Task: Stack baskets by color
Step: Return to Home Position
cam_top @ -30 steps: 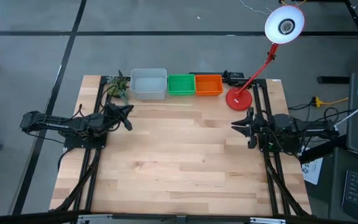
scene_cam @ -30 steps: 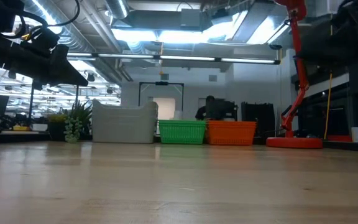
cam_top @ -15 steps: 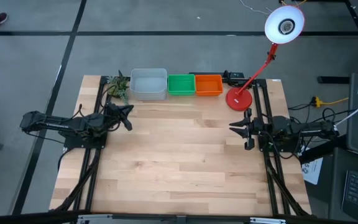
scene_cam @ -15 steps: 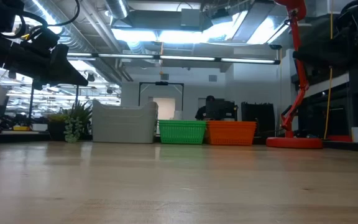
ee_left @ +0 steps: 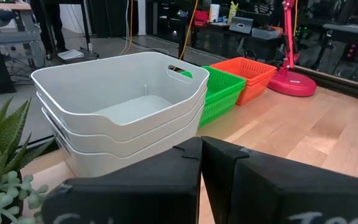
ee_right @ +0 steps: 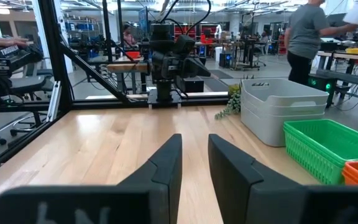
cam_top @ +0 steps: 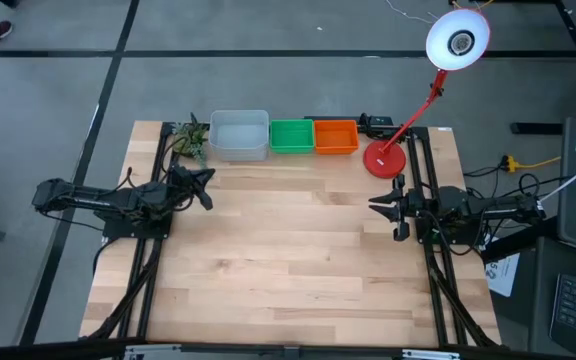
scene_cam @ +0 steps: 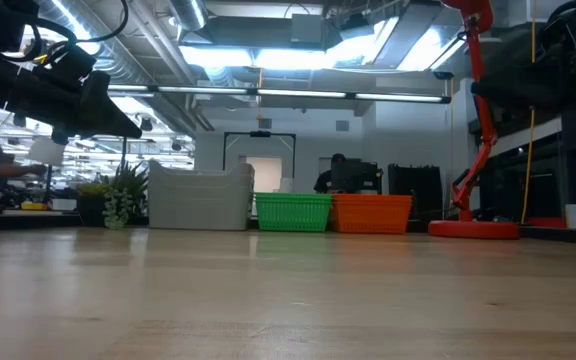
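Right tool [cam_top: 378, 207] nudged toward 9 o'clock, now at 3 o'clock, fingers slightly apart, empty. Left tool [cam_top: 206, 187] at 9 o'clock, fingers together. Grey stack [cam_top: 239, 135], green stack [cam_top: 291, 136], orange stack [cam_top: 335, 136] along 12 o'clock edge: sorting seemingly done, arms clear.

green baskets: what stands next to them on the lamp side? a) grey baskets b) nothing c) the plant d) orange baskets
d: the orange baskets stand between the green baskets and the red lamp base; the grey baskets are on the other side.
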You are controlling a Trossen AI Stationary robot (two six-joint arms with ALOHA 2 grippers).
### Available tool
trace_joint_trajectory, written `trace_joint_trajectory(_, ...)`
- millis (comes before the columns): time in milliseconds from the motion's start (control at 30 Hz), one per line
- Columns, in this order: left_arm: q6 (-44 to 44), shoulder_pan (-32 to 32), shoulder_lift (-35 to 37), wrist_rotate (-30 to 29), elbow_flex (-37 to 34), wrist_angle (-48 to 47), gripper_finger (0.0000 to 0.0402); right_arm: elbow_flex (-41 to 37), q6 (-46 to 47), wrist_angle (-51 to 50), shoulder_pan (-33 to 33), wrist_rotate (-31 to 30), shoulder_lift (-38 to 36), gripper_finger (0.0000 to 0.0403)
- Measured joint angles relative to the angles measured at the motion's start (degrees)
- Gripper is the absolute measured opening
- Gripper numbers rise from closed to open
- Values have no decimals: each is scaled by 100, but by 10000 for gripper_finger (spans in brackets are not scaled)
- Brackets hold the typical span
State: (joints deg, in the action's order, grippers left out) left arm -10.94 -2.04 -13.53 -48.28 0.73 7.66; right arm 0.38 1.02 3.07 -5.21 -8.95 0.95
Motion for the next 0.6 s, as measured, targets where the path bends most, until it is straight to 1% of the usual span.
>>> trace_joint_trajectory(133,1,-1,483,-4,-22,-143,0,0,-2,0,0,0,0,79)
trace_joint_trajectory(267,1,-3,1343,-3,-24,-279,0,0,-2,-1,0,0,0,79)
trace_joint_trajectory(367,-15,44,1340,-47,-26,120,0,0,-4,0,0,0,-1,79)
trace_joint_trajectory(400,57,45,1337,28,-24,270,0,0,-2,4,0,-1,6,79)
trace_joint_trajectory(433,56,49,1344,317,-10,207,0,0,-2,2,0,-1,10,79)
trace_joint_trajectory(467,110,47,1341,884,-12,13,0,0,-2,0,0,0,13,79)
trace_joint_trajectory(533,403,39,1326,2278,-24,-336,0,0,-4,0,0,-2,15,79)
trace_joint_trajectory(600,703,43,1344,3255,-20,-447,0,0,-2,-1,0,-2,17,79)
